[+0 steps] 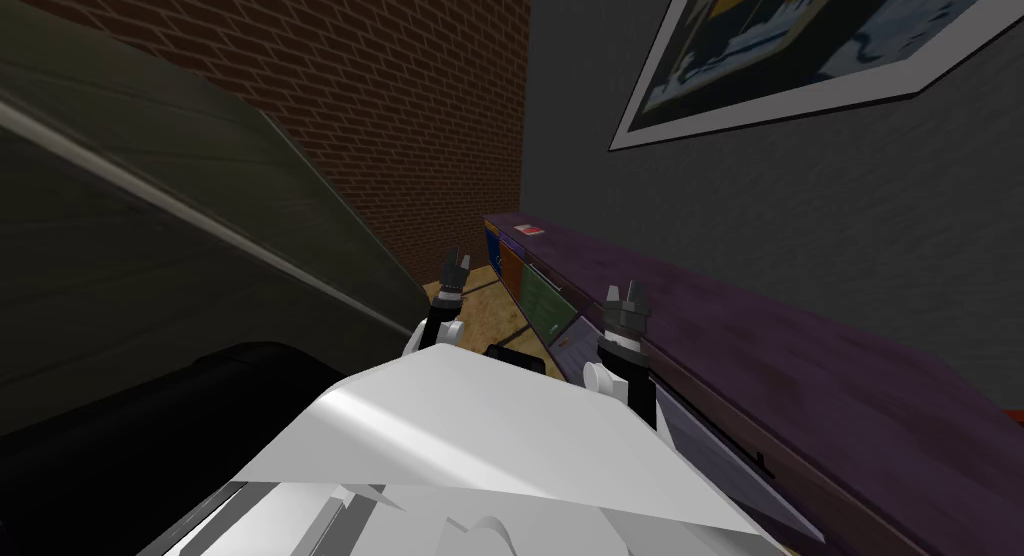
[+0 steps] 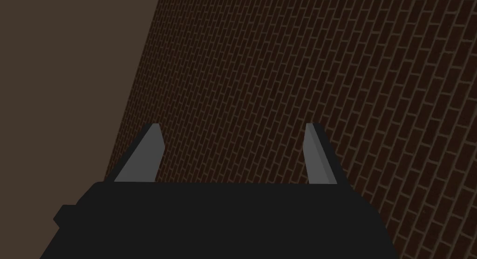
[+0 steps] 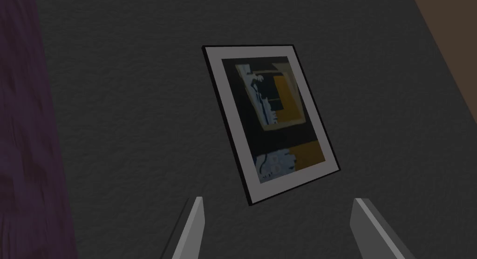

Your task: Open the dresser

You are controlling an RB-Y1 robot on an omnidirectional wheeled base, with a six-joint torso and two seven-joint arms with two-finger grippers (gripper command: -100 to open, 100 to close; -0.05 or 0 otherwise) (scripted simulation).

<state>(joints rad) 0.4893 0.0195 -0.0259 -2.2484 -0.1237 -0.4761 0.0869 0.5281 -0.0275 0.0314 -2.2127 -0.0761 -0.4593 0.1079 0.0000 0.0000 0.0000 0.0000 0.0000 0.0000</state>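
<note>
The dresser [image 1: 760, 350] runs along the right-hand wall, purple top, coloured fronts, and by my read nothing is opened yet. The right hand [image 1: 625, 300] hovers at its front edge, fingers spread and empty. The left hand [image 1: 456, 267] hangs open, well apart. Reach, grip and pull are all left to do.

The dresser [image 1: 800, 380] runs along my right side, its top purple. A small red-and-white item [image 1: 529, 228] lies at its far end.
</note>
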